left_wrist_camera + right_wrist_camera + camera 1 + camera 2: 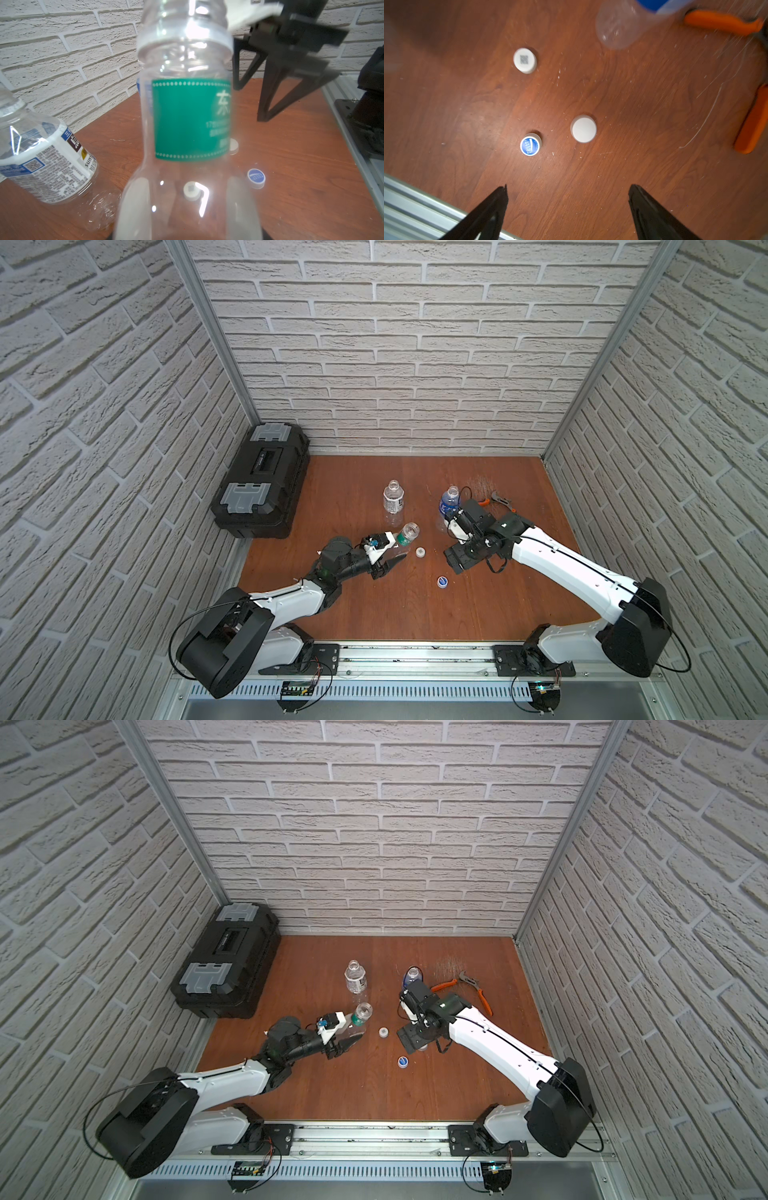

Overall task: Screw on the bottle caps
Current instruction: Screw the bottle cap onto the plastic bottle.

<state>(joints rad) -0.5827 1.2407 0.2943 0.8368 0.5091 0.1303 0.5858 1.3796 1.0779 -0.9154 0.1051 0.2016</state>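
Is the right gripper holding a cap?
No, the right gripper is open; the blue cap, small white cap and wide white cap lie on the table.

Left pincer (353, 1029) grips green-banded bottle (360, 1016) — mouth open.

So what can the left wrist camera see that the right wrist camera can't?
Only the left wrist camera shows the green-labelled bottle, right up close, and the white-labelled bottle. Only the right wrist camera shows the orange pliers. Both show the blue cap, the small white cap and the wider white cap.
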